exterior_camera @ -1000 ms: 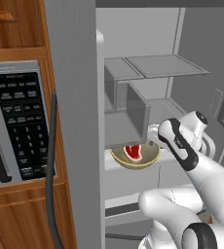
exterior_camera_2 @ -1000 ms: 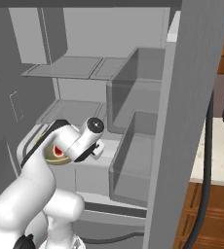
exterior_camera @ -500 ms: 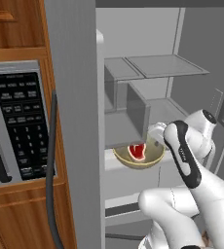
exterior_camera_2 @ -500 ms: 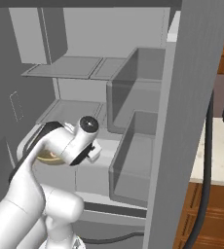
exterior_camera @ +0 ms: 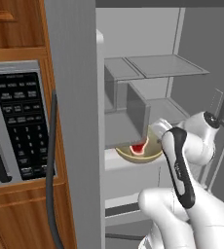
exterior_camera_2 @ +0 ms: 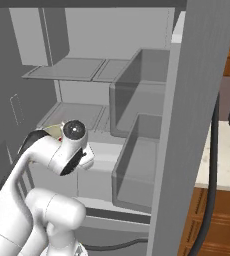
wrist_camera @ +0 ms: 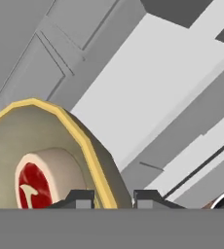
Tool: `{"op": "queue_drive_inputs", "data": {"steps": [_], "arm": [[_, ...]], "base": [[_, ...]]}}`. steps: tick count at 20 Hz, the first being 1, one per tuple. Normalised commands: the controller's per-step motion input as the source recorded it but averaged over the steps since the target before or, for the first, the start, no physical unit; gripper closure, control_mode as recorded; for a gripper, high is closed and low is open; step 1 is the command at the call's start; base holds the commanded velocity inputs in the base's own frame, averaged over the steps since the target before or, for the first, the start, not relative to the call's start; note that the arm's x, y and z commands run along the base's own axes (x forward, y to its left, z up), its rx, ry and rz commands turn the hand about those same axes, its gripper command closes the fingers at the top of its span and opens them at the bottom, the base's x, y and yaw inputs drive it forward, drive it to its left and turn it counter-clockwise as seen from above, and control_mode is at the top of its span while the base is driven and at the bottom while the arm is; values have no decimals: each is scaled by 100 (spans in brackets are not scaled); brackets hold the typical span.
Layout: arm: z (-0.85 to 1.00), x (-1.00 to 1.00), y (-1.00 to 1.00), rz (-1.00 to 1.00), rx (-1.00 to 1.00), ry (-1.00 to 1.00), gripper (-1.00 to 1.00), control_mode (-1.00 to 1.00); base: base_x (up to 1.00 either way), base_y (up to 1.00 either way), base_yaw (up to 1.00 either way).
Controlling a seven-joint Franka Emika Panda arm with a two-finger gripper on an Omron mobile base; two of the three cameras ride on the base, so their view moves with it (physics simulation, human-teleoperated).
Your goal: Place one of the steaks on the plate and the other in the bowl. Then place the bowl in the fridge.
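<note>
The tan bowl [exterior_camera: 142, 154] hangs low inside the open fridge [exterior_camera: 158, 66], just above a pale lower shelf [exterior_camera: 121, 159]. One red steak [exterior_camera: 139, 147] with a pale fat rim lies in it. My gripper [exterior_camera: 158, 130] is at the bowl's right rim. In the hand view my gripper [wrist_camera: 113, 198] is shut on that rim, one fingertip [wrist_camera: 81, 197] inside the bowl [wrist_camera: 46, 141] and the other outside, with the steak [wrist_camera: 36, 182] just beyond. From the right base, only a sliver of the bowl [exterior_camera_2: 51, 131] shows behind my wrist.
Grey door bins [exterior_camera: 133, 104] stand just left of the bowl, the same bins [exterior_camera_2: 147, 150] to my right from the other side. Glass shelves [exterior_camera_2: 82, 70] span the fridge above. The microwave [exterior_camera: 21, 121] with its keypad sits in the wood cabinet at left.
My forearm has swung and turned, carrying the bowl slightly deeper into the fridge. The grip on the rim has stayed the same.
</note>
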Motion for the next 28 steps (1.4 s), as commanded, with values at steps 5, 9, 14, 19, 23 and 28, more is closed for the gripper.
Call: {"op": "queue_drive_inputs", "data": {"steps": [5, 9, 14, 19, 23, 28], "arm": [[16, 30, 0, -32, 0, -1, 100, -100], [13, 61, -7, -33, 2, -6, 100, -100], [16, 65, -14, -22, 19, -14, 100, -100], [4, 87, -11, -18, 11, -2, 100, -100], [3, 92, 0, -16, 0, 15, 100, -100], [1, 73, -2, -1, 0, 6, 100, -100]], "base": [[0, 0, 0], [0, 0, 0], [0, 0, 0], [0, 0, 0], [0, 0, 0], [0, 0, 0]]}}
